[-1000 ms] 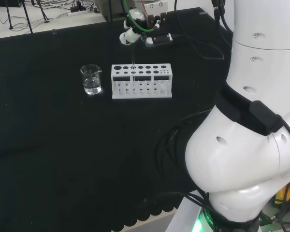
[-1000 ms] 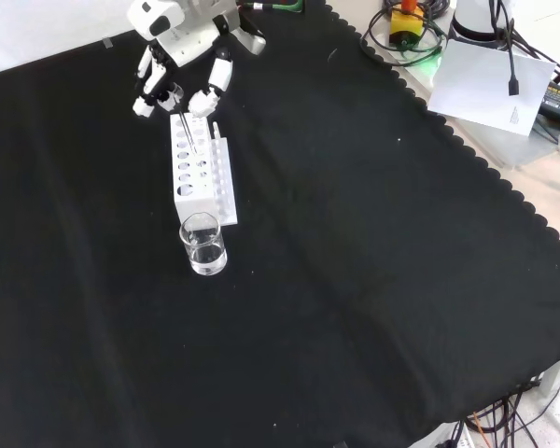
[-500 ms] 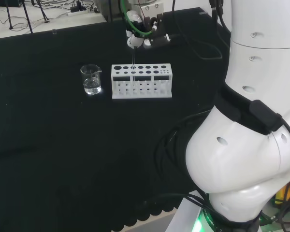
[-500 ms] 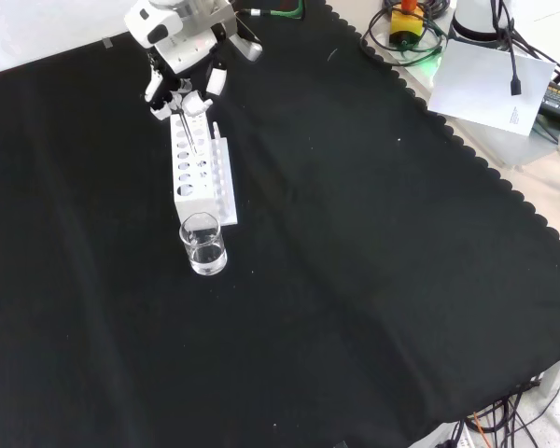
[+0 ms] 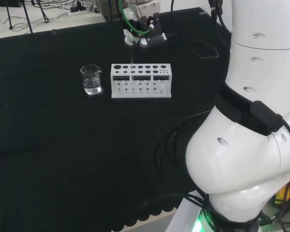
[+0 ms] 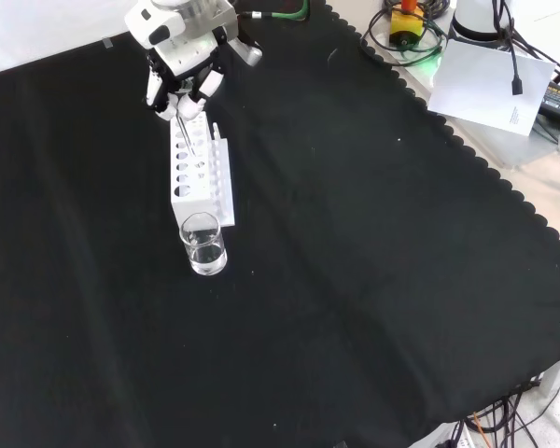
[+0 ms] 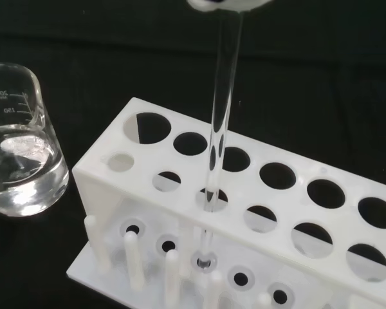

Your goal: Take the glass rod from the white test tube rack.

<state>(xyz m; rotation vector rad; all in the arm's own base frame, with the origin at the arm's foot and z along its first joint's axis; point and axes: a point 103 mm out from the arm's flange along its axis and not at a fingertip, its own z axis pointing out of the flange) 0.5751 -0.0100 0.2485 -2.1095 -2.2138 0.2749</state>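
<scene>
In the head view, the black and white robot hand (image 5: 141, 37) is seen above the far side of the white plastic test tube rack (image 5: 141, 80). A second earlier its fingers were spread wide over the rack; they are now drawn together around the top of the thin clear glass rod (image 5: 131, 60), which stands upright in a hole near the rack's left end. A small clear glass beaker holding a little clear liquid (image 5: 91, 79) stands just to the left of the rack.

In the front view, the hand (image 6: 179, 89) is closed in over the rack's far end, with the rod (image 6: 189, 138) slanting down from the fingertips into the rack (image 6: 197, 177), and the beaker (image 6: 203, 245) is seen nearest the camera.

In the wrist view, the rod (image 7: 219, 122) is pinched at its top by a white fingertip (image 7: 226, 4), and its lower end is seated in the rack's base (image 7: 321, 206). The grasp is judged made; lifting is yet to be done.
</scene>
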